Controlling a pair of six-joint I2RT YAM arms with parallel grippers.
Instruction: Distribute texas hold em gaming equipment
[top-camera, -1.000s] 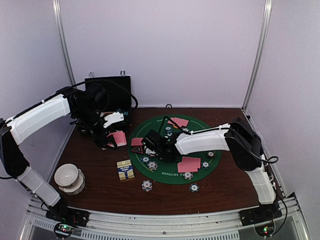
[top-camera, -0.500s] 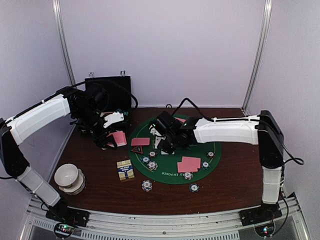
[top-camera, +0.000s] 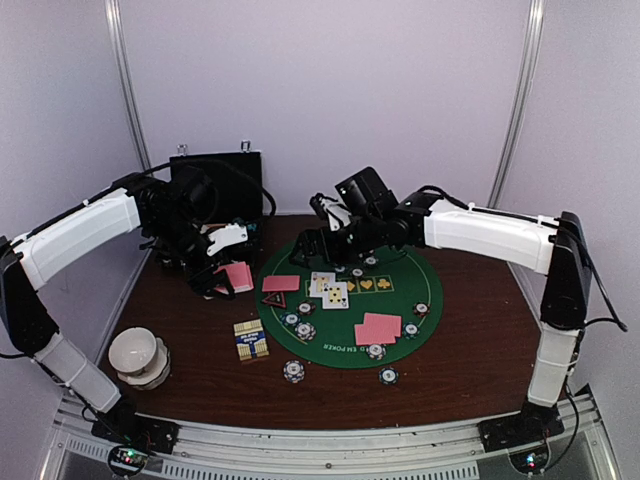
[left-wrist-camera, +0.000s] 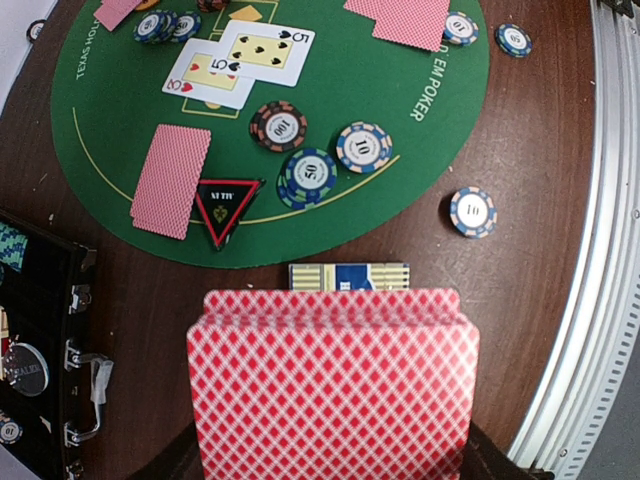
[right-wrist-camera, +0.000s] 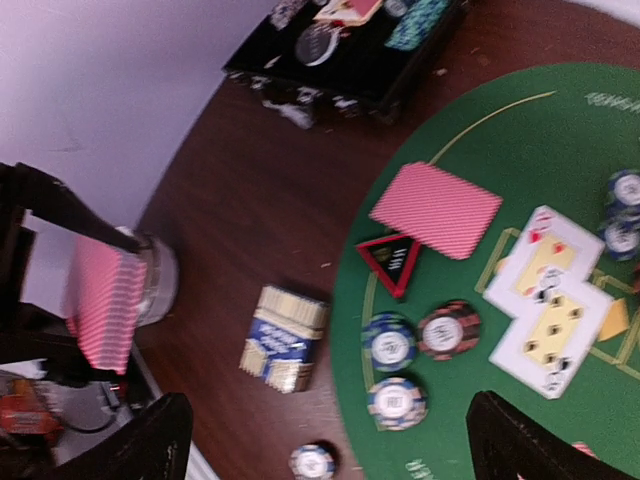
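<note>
Pink-backed playing cards (left-wrist-camera: 330, 380): a squared stack pinched at its lower edge between the left fingers (left-wrist-camera: 170, 468), held off the tabletop (left-wrist-camera: 520, 150), backs toward the wrist camera
Right fingers (right-wrist-camera: 150, 440): spread apart and holding nothing, raised over the far side of the green mat (left-wrist-camera: 420, 110), well apart from the stack
Beyond the left fingertips: the card box (left-wrist-camera: 348, 277) shows just past the stack's upper edge, then the red triangle marker (left-wrist-camera: 222, 208), a face-down pair (left-wrist-camera: 172, 180) and a cluster of chips (left-wrist-camera: 310, 175) on the mat
Below the right fingers, a little to one side: overlapping face-up cards (right-wrist-camera: 555, 300) on the mat's printed boxes
Likely step: the right fingers crossing over to draw the next card from the stack, judging by their empty spread
Doing it well: hold the stack level and motionless; close the right fingers on the top card's free edge only, then slide it off lengthwise so the card beneath is not dragged
Placing: lower it flat beside the face-up cards, clear of the chips
Risk: two cards lifting together, or the stack skewing in the left fingers
</note>
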